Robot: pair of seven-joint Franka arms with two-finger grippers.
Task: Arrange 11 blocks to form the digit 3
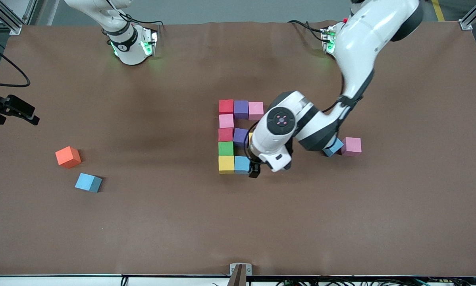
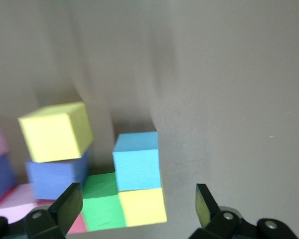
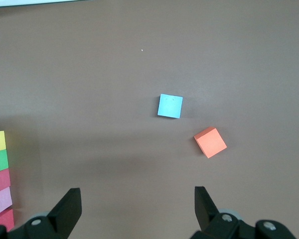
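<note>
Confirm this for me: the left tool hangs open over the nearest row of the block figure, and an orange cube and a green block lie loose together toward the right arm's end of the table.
Not quite. The block lying beside the orange cube is light blue, not green; the front view and the right wrist view both show it. The rest holds: the left tool hangs open over the figure's nearest row.

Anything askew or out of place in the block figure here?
No: in the left wrist view, a yellow block sits beside a purple block, flat on the table with the rest.
</note>
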